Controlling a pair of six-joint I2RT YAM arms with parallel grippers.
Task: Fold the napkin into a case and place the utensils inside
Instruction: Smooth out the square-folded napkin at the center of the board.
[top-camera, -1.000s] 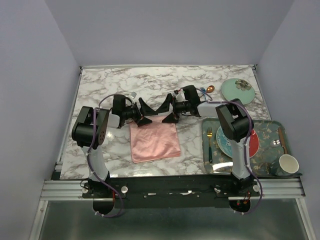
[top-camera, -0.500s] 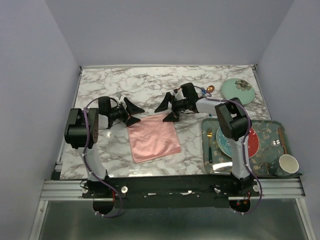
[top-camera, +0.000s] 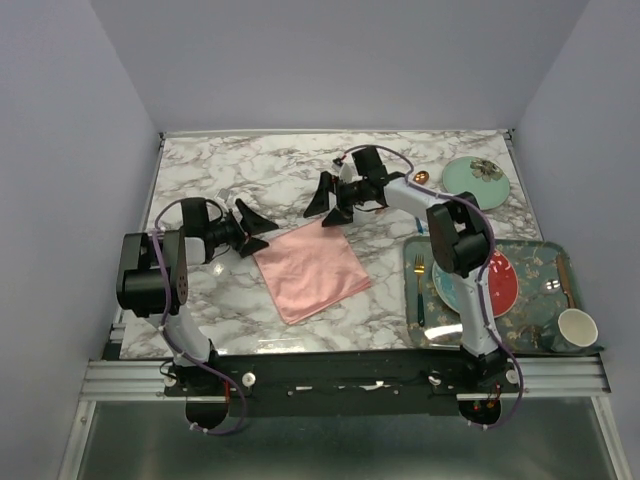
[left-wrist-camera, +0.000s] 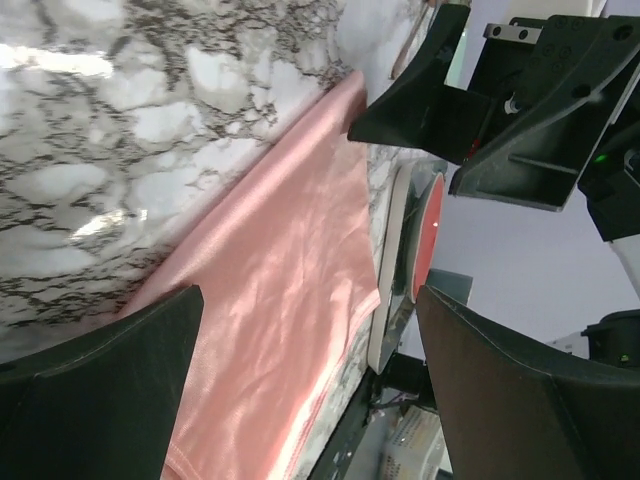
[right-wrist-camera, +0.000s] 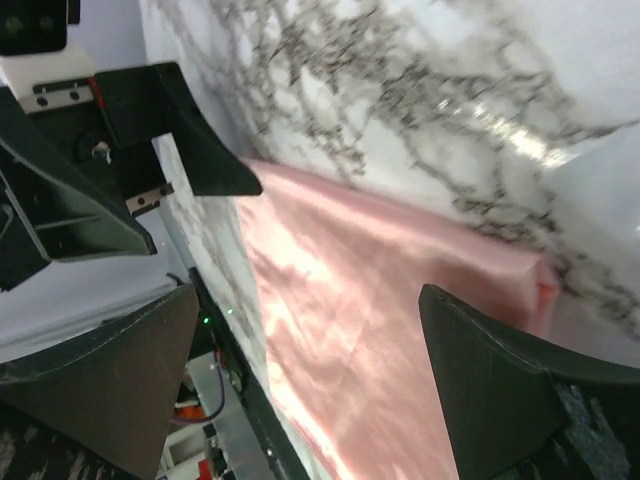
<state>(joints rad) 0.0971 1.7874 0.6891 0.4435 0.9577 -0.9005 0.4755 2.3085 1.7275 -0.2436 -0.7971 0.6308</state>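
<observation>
We see the napkin (top-camera: 312, 270) lying flat on the marble table (top-camera: 220, 170) between the two arms. It is still a pink square and sits turned at an angle, so one corner points away from the bases. It is not yet a narrow case, so we judge the folding still to be done. The left gripper (top-camera: 262, 230) sits low just beside the napkin's left corner, jaws spread wide with nothing in them. The right gripper (top-camera: 322, 208) is near the far corner, equally wide and empty. The two face each other across the cloth's far edge, and each wrist view shows the other's fingers beyond the satin. We take that pairing as a setup for pinching two corners together, which would keep the slippery cloth square through the next fold. The spoon (top-camera: 421, 178) lies far right, well apart from the napkin, probably parked clear of the folding. We can make out the fork on the tray.
</observation>
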